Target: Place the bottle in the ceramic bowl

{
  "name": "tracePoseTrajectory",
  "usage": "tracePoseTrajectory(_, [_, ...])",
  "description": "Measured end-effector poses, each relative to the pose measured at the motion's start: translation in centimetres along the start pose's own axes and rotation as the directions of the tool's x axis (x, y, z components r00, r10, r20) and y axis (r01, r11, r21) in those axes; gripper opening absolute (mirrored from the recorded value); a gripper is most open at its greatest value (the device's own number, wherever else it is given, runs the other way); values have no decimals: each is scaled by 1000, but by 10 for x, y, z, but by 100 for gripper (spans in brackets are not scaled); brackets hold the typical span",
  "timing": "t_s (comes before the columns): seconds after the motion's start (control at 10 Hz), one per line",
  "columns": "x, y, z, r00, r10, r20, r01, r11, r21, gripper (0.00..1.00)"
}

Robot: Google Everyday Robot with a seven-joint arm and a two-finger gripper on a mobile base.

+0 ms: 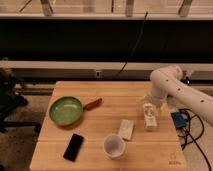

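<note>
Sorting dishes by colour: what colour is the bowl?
The bowl is green, rim paler, in the camera view; the pincer is by the bottle at right.

The white tubular robot arm [172,82] reaches in over the right edge of the wooden desk [112,100]. It bends at a rounded elbow near the far right corner and turns downward. Its gripper [148,106] hangs low over the desk's right side, close to that edge.
</note>
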Motion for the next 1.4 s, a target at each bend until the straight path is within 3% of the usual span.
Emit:
tracePoseTrajectory(0.4, [4, 4, 2, 995, -101, -16, 101, 995, -5, 80])
tracePoseTrajectory(0.7, [10, 5, 12, 990, -140, -15, 140, 990, -16, 80])
tracePoseTrajectory(1.4, [20, 13, 57, 988, -146, 41, 148, 988, -54, 80])
